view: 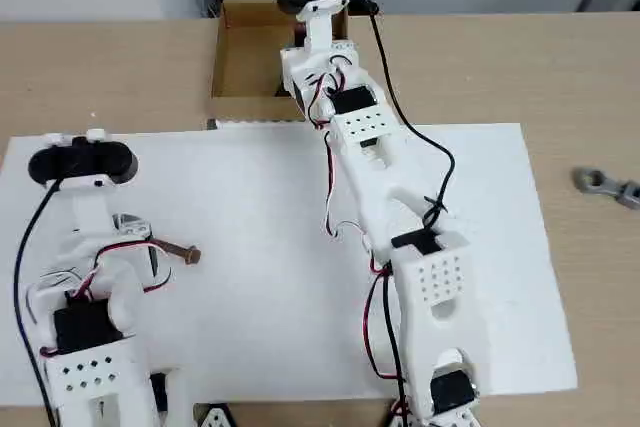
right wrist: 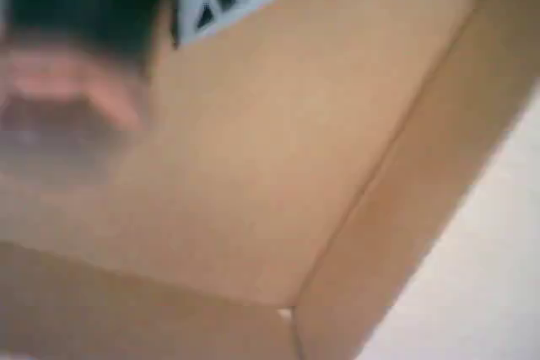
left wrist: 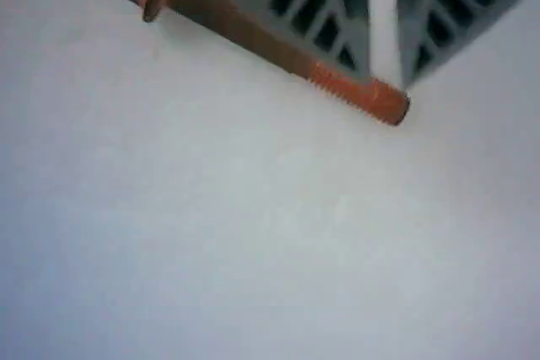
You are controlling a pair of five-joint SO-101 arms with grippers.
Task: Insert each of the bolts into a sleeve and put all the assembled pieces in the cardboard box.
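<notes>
A rusty brown bolt (left wrist: 253,35) lies crosswise under my left gripper (left wrist: 384,65), which is slightly open just above the white sheet. From above, the bolt (view: 182,253) sticks out sideways from under that gripper (view: 155,253) at the sheet's left side. The cardboard box (view: 232,57) stands at the back edge of the sheet. My right gripper (view: 298,67) hangs over the box's right side. Its wrist view looks down on the box floor (right wrist: 278,166) and a wall corner. A blurred dark and pinkish shape (right wrist: 67,82) that I cannot identify sits close to the lens.
A white sheet (view: 250,277) covers the middle of the wooden table (view: 590,77). A small metal part (view: 605,185) lies on the wood at the far right. Black equipment stands behind the box. The right arm stretches diagonally across the sheet.
</notes>
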